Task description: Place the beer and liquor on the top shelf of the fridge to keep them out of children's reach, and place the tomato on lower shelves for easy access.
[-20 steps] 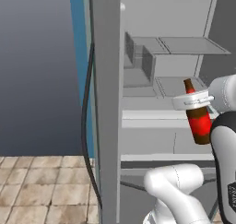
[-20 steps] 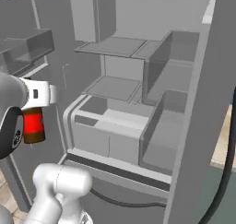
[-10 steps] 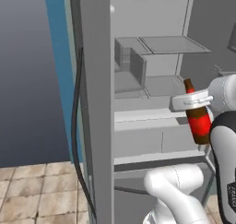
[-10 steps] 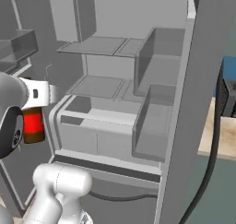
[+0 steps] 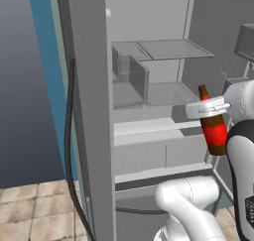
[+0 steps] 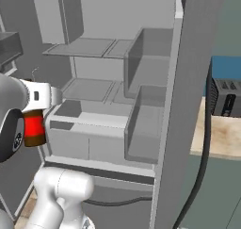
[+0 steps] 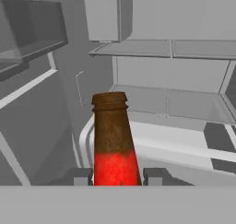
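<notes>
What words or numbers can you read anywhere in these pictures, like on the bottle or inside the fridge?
Only "FRANKA" on the robot's arm can be read.
The beer: its red label is a plain patch of colour, with no letters showing.
The hand: shut on the beer's upper body; no writing on it.
The fridge and the top shelf: plain grey, with no signs or numbers.
The dark box on the counter beside the fridge: small pale marks, too small and blurred to read.

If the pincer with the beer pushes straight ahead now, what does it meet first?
Probably the fridge's back wall, between the top shelf and the shelf below; depth is unclear. The beer sits below the top shelf.
</notes>
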### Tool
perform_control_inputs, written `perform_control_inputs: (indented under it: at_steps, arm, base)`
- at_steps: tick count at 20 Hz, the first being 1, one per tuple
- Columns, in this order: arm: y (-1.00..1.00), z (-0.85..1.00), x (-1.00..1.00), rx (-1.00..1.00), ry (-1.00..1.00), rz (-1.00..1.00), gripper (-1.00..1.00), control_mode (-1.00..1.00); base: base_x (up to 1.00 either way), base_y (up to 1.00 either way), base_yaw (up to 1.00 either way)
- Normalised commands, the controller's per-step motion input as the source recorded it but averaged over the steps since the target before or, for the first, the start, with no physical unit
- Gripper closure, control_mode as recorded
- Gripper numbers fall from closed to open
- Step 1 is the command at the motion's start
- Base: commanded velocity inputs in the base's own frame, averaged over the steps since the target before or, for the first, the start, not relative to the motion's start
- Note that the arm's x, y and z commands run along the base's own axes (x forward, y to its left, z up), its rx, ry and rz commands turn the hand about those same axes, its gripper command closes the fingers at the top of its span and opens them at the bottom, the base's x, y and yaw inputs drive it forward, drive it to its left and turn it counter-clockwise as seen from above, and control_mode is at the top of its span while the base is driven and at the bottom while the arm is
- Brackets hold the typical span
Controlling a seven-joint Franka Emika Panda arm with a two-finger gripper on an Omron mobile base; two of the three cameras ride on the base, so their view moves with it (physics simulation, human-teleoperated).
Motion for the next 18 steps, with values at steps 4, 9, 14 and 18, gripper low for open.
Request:
perform_control_inputs:
  at_steps: [4, 9, 14, 18]
  arm:
    - [0.00, 0.00, 0.00, 0.00, 0.00, 0.00, 1.00, 1.00]
    - [0.00, 0.00, 0.00, 0.00, 0.00, 0.00, 1.00, 1.00]
    - [0.00, 0.00, 0.00, 0.00, 0.00, 0.00, 1.00, 1.00]
    - [0.00, 0.01, 0.00, 0.00, -0.23, -0.06, 1.00, -1.00]
  base:
    - [0.46, -0.04, -0.13]
    - [0.48, 0.00, -0.12]
    - [0.28, 0.00, -0.09]
    - [0.00, 0.00, 0.00]
